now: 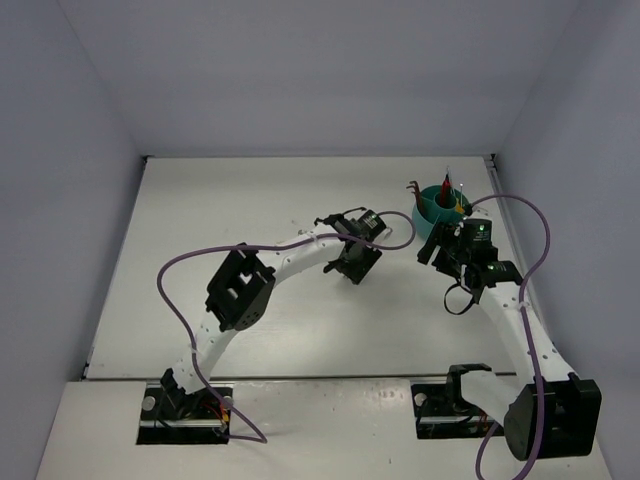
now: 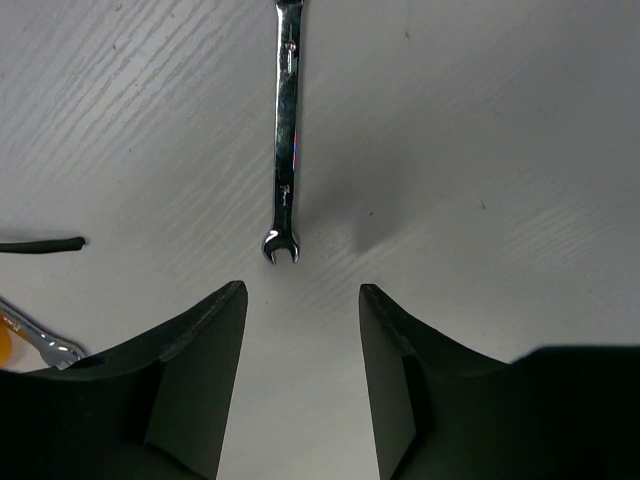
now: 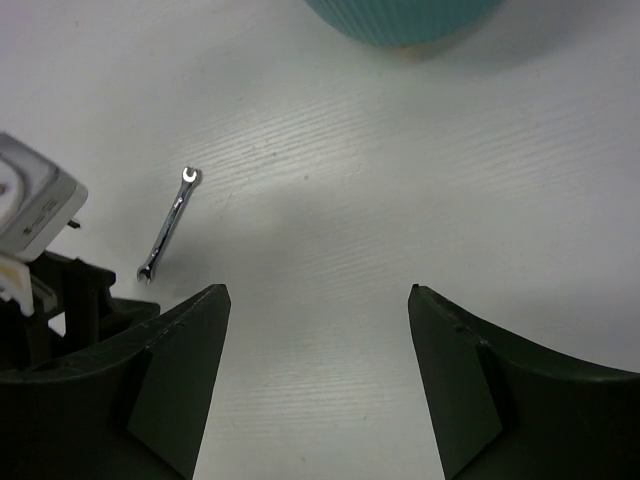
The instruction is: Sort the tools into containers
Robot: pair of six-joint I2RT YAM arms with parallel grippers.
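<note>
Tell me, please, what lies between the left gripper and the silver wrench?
Nothing: the left wrist view shows only bare table between the left gripper and the silver wrench.

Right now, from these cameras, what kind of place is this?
Probably a robot test cell in a lab: plain white walls box in a white table, the left arm and right arm are bolted at its near edge, and a teal cup holds tools.
</note>
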